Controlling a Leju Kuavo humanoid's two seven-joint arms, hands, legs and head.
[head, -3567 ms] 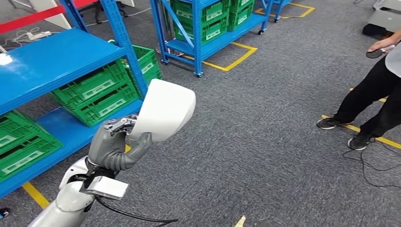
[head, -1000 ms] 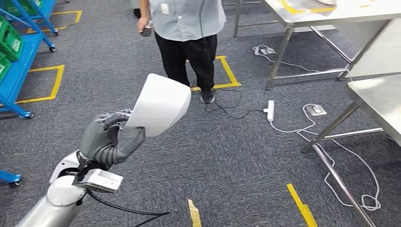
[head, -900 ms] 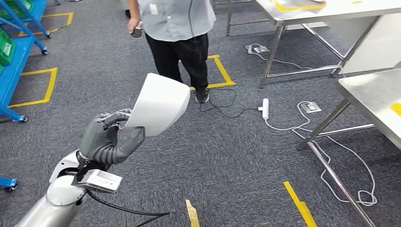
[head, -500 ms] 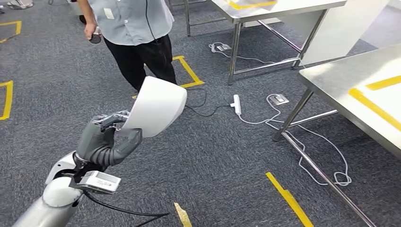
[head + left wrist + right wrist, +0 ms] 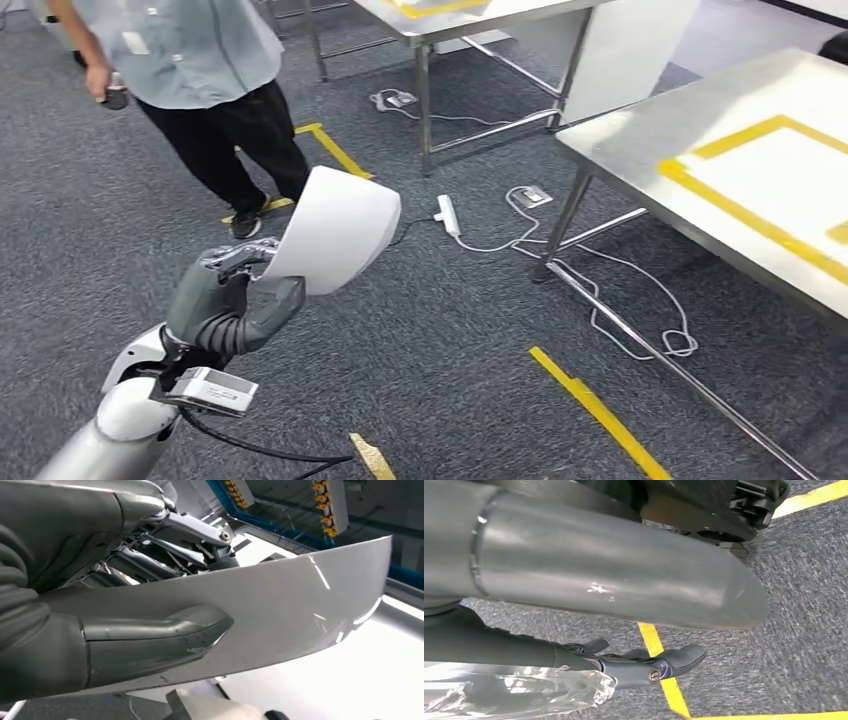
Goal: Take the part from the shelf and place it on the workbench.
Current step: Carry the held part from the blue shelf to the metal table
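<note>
The part (image 5: pixel 335 230) is a curved white shell. My left hand (image 5: pixel 225 300) grips its lower edge and holds it up in front of me, above the grey carpet. In the left wrist view the thumb (image 5: pixel 150 640) presses on the shell (image 5: pixel 280 615) and the darker fingers (image 5: pixel 175 540) lie behind it. The steel workbench (image 5: pixel 640 140) with yellow tape lines stands to the right, well apart from the part. My right hand (image 5: pixel 639 667) hangs over the carpet, fingers stretched out, holding nothing.
A person (image 5: pixel 190 50) stands at the far left holding a small dark device. A second steel table (image 5: pixel 450 15) stands at the back. A power strip (image 5: pixel 447 215) and white cables (image 5: pixel 620 320) lie by the workbench legs. Yellow tape strips (image 5: pixel 600 415) mark the floor.
The whole view has swung right: the blue shelves left the picture and the workbench came in at the right. My left hand still holds the part the same way.
</note>
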